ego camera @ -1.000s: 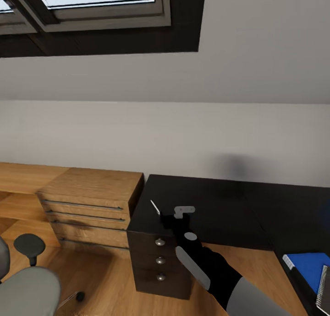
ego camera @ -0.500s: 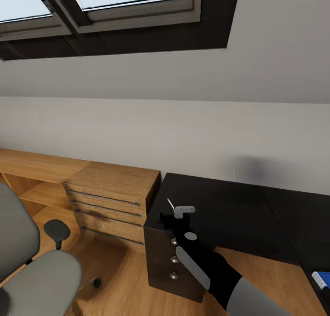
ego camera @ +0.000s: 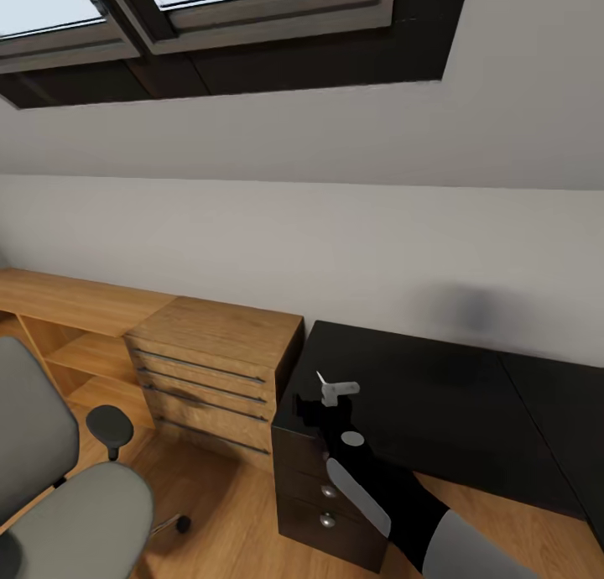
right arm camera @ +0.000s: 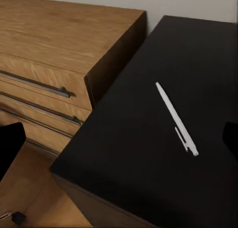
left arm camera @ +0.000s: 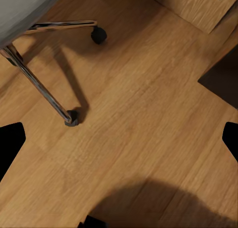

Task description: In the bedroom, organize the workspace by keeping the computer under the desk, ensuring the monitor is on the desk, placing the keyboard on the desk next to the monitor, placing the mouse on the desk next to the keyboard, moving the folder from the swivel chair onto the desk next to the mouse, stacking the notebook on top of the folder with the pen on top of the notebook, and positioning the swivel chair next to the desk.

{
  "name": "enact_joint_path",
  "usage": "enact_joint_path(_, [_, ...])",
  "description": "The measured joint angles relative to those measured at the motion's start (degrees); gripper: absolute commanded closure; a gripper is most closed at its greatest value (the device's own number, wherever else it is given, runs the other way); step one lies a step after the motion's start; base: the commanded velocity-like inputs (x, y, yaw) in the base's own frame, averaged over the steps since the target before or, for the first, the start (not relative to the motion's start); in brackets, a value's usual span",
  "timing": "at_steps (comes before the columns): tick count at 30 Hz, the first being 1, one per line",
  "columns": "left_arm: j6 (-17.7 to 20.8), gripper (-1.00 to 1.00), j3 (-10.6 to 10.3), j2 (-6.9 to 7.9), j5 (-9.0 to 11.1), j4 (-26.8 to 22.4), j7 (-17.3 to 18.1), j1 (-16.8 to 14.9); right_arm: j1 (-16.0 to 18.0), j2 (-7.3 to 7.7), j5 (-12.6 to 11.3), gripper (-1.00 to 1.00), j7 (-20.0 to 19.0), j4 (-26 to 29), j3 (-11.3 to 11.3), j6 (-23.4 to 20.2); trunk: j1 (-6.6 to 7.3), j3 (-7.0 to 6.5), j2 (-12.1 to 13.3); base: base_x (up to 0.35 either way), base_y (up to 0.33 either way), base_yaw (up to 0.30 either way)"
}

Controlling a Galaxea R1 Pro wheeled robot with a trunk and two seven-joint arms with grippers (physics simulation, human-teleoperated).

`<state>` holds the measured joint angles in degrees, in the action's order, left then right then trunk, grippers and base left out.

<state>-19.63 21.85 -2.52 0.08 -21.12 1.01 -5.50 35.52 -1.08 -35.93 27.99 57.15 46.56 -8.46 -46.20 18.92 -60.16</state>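
— Where is the pen [right arm camera: 176, 118] lying?
— On the counter [ego camera: 419, 386] corner, beneath the right gripper [right arm camera: 119, 139], whose fingers are spreading wide, holding nothing.
— Risk?
— A shallow pinch could be flicking it off the edge.

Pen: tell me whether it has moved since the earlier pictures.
No. The pen keeps its spot near the desk's left edge; only the camera shifted.
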Motion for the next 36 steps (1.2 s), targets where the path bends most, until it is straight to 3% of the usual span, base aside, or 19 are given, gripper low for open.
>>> enact_joint_path(9, [0.0, -1.0, -0.08, 0.0, -0.01, 0.02, 0.02, 0.0, 0.0, 0.69, 0.03, -1.0, -0.16, -0.02, 0.21, 0.15, 0.03, 0.0, 0.0, 0.197, 0.0, 0.0])
enact_joint_path(25, [0.0, -1.0, -0.09, 0.0, 0.0, 0.02, 0.01, 0.0, 0.0, 0.48, -0.11, -1.0, -0.14, -1.74, 0.15, -0.37, 0.0, 0.0, 0.0, 0.164, -0.072, 0.0])
enact_joint_path(29, [0.0, -1.0, -0.09, 0.0, 0.0, 0.02, -0.01, 0.0, 0.1, -0.35, -0.07, -1.0, -0.12, -4.25, -0.08, -2.99, 0.0, 0.0, 0.0, 0.009, -0.007, 0.0])
enact_joint_path(33, [0.0, -1.0, -0.02, 0.0, 0.0, 0.02, -0.03, 0.0, 0.78, -1.77, 0.06, -1.0, -0.07, -5.49, -0.34, -9.41, 0.0, 0.0, 0.0, 0.002, -0.002, 0.0])
enact_joint_path(36, [0.0, -1.0, -0.01, 0.0, 0.0, 0.02, -0.04, 0.0, 3.09, -2.43, 0.15, -1.0, 0.04, -6.4, -1.39, -12.73, 0.0, 0.0, 0.0, 0.0, 0.0, 0.0])
